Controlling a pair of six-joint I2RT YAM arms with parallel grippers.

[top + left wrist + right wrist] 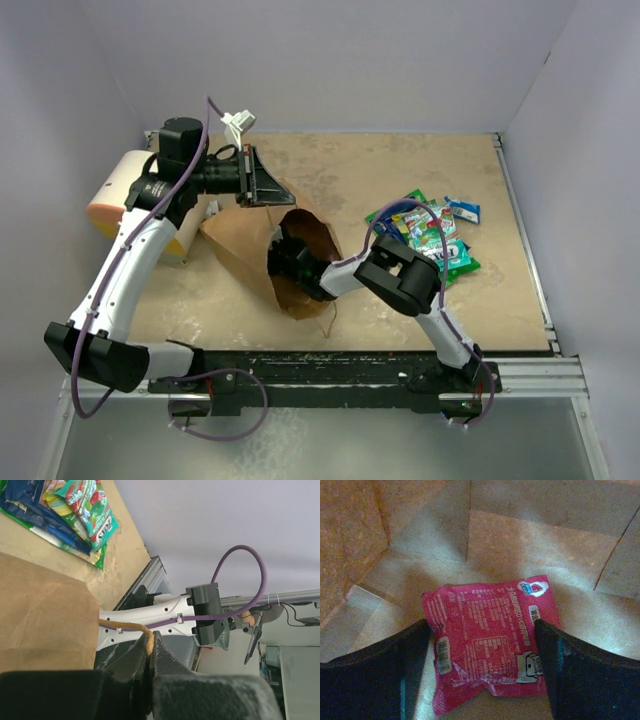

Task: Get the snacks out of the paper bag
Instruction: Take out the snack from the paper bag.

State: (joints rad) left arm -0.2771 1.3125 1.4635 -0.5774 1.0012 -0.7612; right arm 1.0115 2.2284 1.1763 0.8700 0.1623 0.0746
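From above, the paper bag (238,250) lies mid-tabletop (400,170), mouth open. The right fingers (288,255) reach inside it, the left fingers (262,185) sit at its 12 o'clock edge, and loose snacks (425,235) lie at its 3 o'clock. The left wrist view shows the left fingers (172,667) pinched together on the bag's twisted handle (131,626). The right wrist view shows the right fingers (370,680) apart, flanking a red packet (487,640) on the bag's floor.

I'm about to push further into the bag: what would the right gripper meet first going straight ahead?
The red snack packet, lying inside the paper bag and framed by the open fingers. Depth is unclear, but nothing shows before it.
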